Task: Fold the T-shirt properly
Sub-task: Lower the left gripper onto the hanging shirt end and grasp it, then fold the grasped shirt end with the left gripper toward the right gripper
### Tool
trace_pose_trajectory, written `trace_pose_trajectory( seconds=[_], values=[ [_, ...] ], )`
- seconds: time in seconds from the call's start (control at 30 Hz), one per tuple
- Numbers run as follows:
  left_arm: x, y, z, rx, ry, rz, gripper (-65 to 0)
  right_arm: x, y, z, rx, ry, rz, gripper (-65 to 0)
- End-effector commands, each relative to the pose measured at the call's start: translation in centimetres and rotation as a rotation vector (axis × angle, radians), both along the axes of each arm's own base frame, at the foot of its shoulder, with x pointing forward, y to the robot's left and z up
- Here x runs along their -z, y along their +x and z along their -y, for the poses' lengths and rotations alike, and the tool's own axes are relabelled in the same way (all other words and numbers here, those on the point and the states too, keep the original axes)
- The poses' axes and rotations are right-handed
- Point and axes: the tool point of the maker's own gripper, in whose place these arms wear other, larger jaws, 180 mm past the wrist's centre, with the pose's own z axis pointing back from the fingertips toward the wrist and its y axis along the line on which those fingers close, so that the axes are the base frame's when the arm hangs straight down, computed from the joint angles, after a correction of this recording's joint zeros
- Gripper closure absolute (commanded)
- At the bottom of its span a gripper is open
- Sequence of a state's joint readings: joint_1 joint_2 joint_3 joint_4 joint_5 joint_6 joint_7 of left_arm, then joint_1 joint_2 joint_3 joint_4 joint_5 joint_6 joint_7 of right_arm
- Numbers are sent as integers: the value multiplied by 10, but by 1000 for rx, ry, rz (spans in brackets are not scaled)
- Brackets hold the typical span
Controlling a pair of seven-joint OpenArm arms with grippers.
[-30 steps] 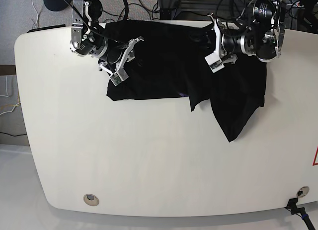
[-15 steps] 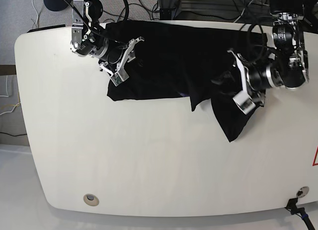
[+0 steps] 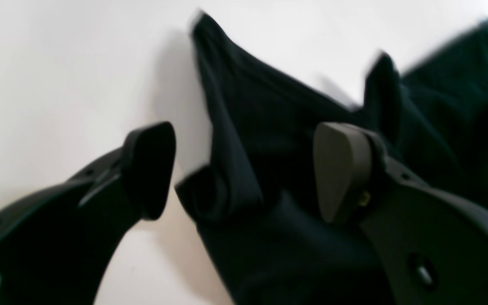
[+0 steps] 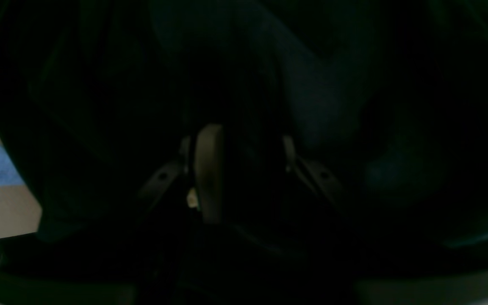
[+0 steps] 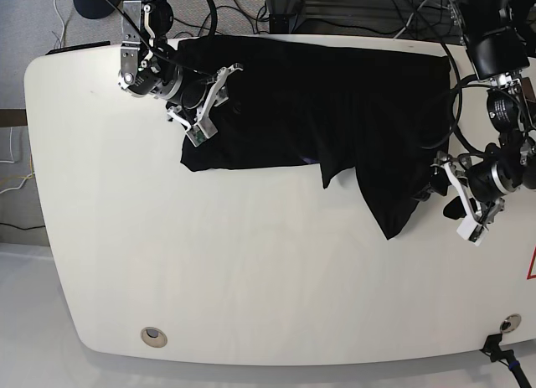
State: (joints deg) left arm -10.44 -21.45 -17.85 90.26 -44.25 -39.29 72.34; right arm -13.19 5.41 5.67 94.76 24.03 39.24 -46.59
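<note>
The black T-shirt (image 5: 318, 95) lies spread across the back of the white table (image 5: 251, 262), with a pointed flap hanging toward the front right. My left gripper (image 5: 445, 199) is open just off that flap's right edge. In the left wrist view it (image 3: 244, 169) hovers above a raised fold of the shirt (image 3: 227, 186) without closing on it. My right gripper (image 5: 211, 103) is over the shirt's left part. In the dark right wrist view it (image 4: 246, 165) has its jaws narrowed, with black cloth (image 4: 311, 84) between and all around them.
A round hole (image 5: 153, 336) sits near the table's front left. Cables and equipment (image 5: 335, 11) run behind the back edge. A red marking (image 5: 532, 264) shows at the right edge. A connector (image 5: 502, 354) sticks out at the front right corner.
My left arm has swung from above the shirt's upper right down to the front right, beside the hanging flap. The right arm and the shirt's left part have not moved.
</note>
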Motion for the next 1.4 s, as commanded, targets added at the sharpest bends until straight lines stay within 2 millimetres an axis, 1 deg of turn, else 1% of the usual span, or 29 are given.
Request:
trace_pose_trajectory(
  seconds=[0.0,0.13,0.23,0.33,0.4,0.5,0.57,0.6,0.63,0.67,0.7,0.8,0.87,0.9,0.93,0.97,1.03,1.1,1.17,1.23,1.37],
  values=[
    [-9,20,2,5,1,55,-481,-1,2,4,-6,-22,7,-176],
    [17,40,10,15,4,-8,-481,-1,2,4,-6,-22,7,-176],
    [33,52,14,4,-14,-23,-481,-1,2,4,-6,-22,7,-176],
    [52,57,19,13,-24,-74,-481,-1,2,4,-6,-22,7,-176],
    [63,57,28,26,-44,-87,-481,-1,2,4,-6,-22,7,-176],
    [79,52,34,32,-64,-117,-481,-1,2,4,-6,-22,7,-176],
    [85,49,41,54,-60,-130,-479,-1,2,4,-6,-22,7,-176],
    [87,48,49,67,-66,-134,-477,-1,2,4,-6,-22,7,-176],
    [89,47,57,78,-76,-134,-468,-1,2,4,-6,-22,7,-176],
    [90,47,59,80,-79,-136,-428,-1,2,4,-6,-22,7,-176],
    [90,47,60,80,-82,-136,-367,-1,2,4,-6,-22,7,-176],
    [89,47,61,80,-84,-133,-146,-1,2,4,-6,-22,7,-176],
    [88,48,61,82,-85,-128,-41,-1,2,4,-6,-22,7,-176],
    [88,48,62,82,-86,-128,-14,-1,2,4,-6,-22,7,-176],
    [85,49,62,85,-85,-119,0,-1,2,4,-6,-22,7,-176],
    [80,51,63,92,-82,-102,0,-1,2,4,-6,-22,7,-176],
    [73,46,69,119,-72,-69,0,-1,2,4,-6,-22,7,-176],
    [59,42,78,158,-56,-14,0,-1,2,4,-6,-22,7,-176],
    [47,33,89,200,-42,35,0,-1,2,4,-6,-22,7,-176],
    [38,20,90,241,4,61,0,-1,2,4,-6,-22,7,-176],
    [22,-2,107,316,53,102,0,-1,2,4,-6,-22,8,-176]
  ],
)
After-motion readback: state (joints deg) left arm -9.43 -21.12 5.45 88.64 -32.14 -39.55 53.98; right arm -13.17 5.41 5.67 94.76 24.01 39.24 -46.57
